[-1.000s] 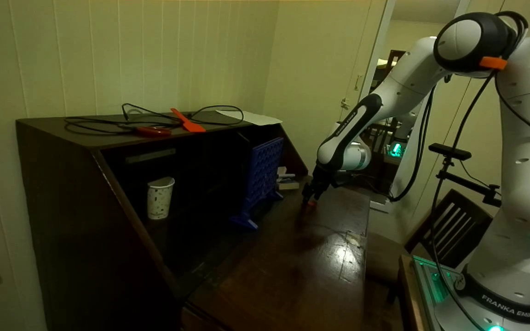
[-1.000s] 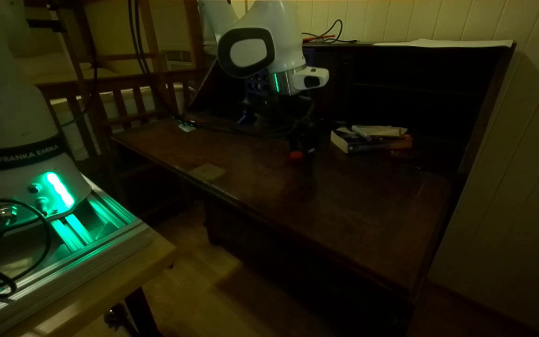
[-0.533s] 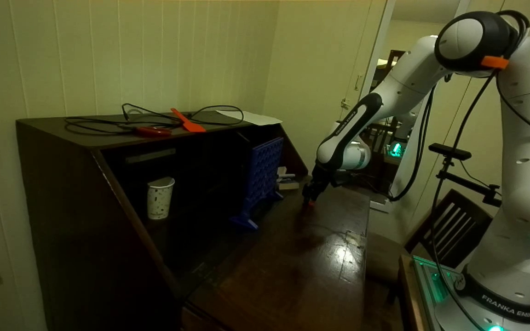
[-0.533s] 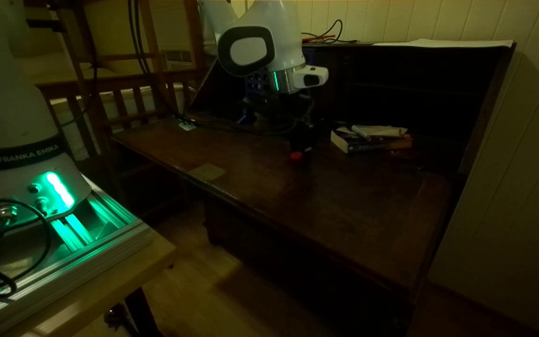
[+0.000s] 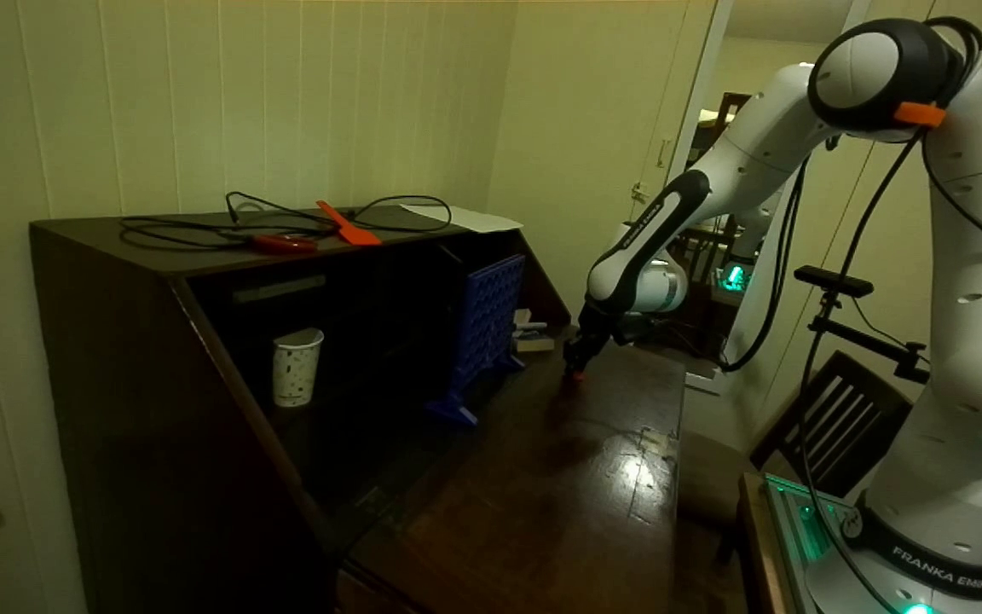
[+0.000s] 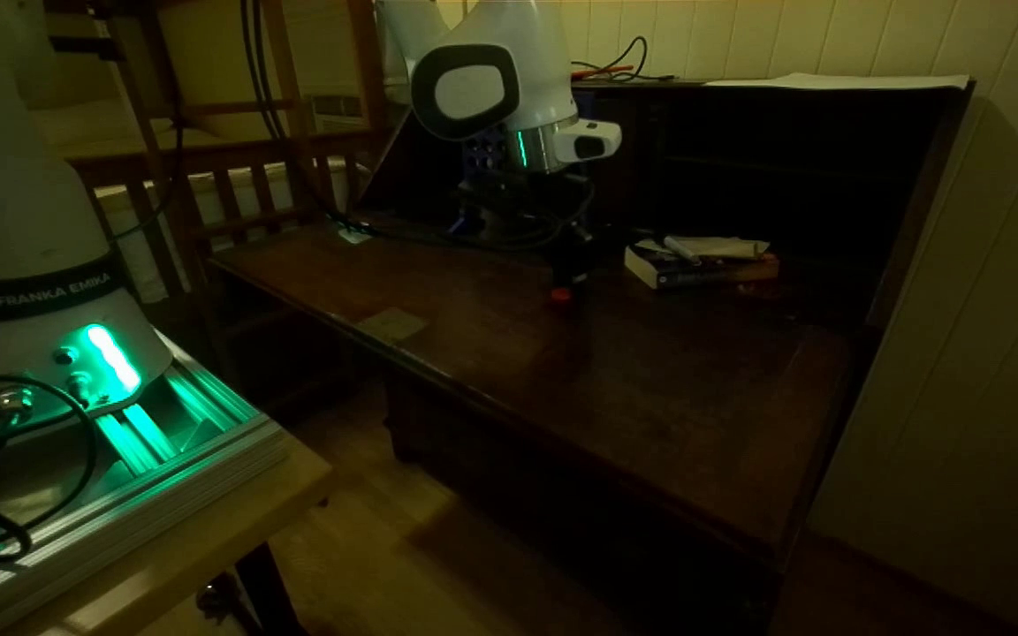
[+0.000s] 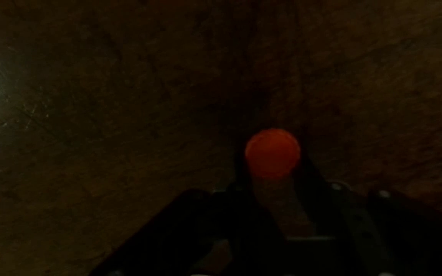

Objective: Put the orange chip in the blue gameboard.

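Note:
The orange chip point(image 7: 272, 153) is pinched edge to edge between two dark fingertips in the wrist view. My gripper point(image 5: 574, 368) points down at the desk top, shut on the chip, and a bit of orange point(image 5: 576, 377) shows under its tips. In an exterior view the chip point(image 6: 561, 296) lies flat, at or just above the wood; I cannot tell whether it touches. The blue gameboard point(image 5: 491, 315) stands upright on its feet inside the desk, left of the gripper. Elsewhere the arm partly covers the gameboard point(image 6: 484, 152).
A book with papers on it point(image 6: 703, 269) lies beyond the gripper. A speckled cup point(image 5: 297, 368) stands inside the dark desk point(image 5: 542, 503). On the desk's upper shelf are an orange spatula point(image 5: 348, 225), black cables and a white sheet point(image 5: 465, 218).
The fingers have drawn together onto the orange chip. The arm has shifted only very slightly. The gameboard and the other objects have stayed put.

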`<state>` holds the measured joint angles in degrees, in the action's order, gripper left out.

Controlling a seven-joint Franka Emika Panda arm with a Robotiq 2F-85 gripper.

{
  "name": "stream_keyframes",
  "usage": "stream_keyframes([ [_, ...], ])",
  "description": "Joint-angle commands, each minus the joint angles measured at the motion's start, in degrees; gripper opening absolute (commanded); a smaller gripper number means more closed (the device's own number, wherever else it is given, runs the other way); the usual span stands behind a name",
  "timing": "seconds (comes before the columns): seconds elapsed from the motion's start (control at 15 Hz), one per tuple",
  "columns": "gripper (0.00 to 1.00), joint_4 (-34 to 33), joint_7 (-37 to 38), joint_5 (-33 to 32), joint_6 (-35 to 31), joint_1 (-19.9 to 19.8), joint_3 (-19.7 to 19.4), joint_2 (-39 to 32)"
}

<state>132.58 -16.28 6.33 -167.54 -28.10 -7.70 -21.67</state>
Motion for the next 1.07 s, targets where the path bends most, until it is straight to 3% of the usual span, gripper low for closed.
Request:
stream_keyframes([
  [0.0,0.09,1.9,-2.4,1.6,0.7,-2.0,2.0,3.1],
  [0.2,0.09,3.7,-5.8,5.3,-0.3,-5.1,5.6,6.7],
  [0.33,0.09,4.8,-10.3,10.5,-0.9,-9.4,10.8,9.4],
  [0.67,0.09,4.1,-28.0,33.8,0.7,-21.9,28.6,16.3],
  [0.8,0.09,2.8,-35.3,43.1,1.5,-24.3,33.1,18.2],
  [1.0,0.09,2.9,-47.7,57.2,3.2,-23.7,35.1,21.7],
])
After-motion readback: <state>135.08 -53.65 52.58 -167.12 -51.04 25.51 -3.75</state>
